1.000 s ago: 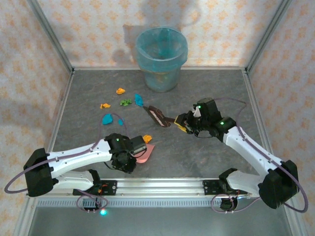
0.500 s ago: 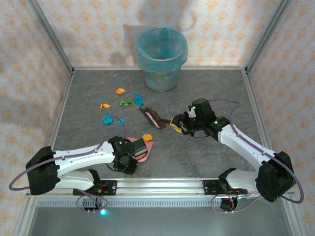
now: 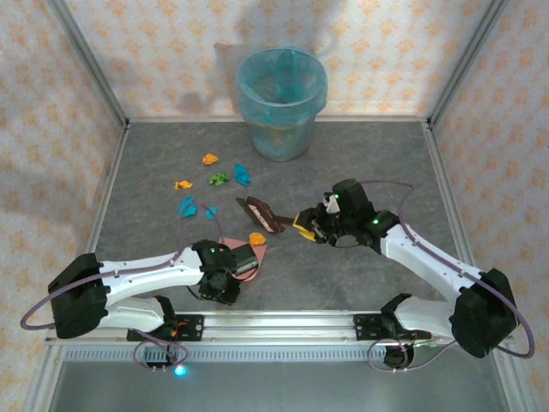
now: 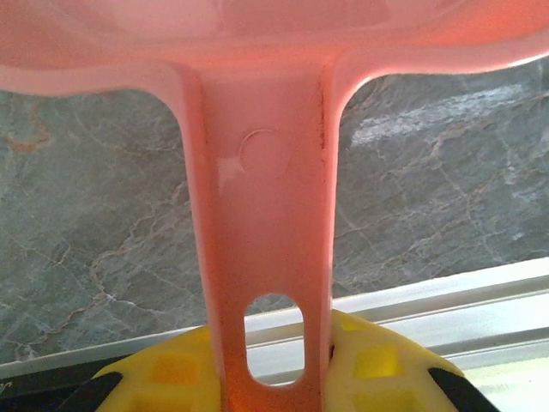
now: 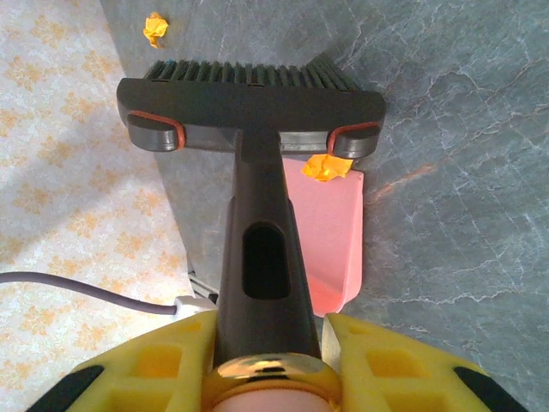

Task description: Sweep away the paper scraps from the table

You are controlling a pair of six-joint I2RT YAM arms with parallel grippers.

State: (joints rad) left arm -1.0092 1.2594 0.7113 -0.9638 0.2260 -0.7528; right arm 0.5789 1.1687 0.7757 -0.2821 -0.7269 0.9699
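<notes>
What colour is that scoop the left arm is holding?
Salmon pink. The dustpan shows best in the left wrist view.

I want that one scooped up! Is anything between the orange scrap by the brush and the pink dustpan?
Nothing visible is in the way. The orange scrap lies right at the open edge of the pink dustpan, with the brush on its other side.

Bin (image 3: 283,137) at far edge, open table (image 3: 386,163) to its right

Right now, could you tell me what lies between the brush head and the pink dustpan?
An orange paper scrap, at the pink dustpan's lip; the top and right wrist views show it.
</notes>
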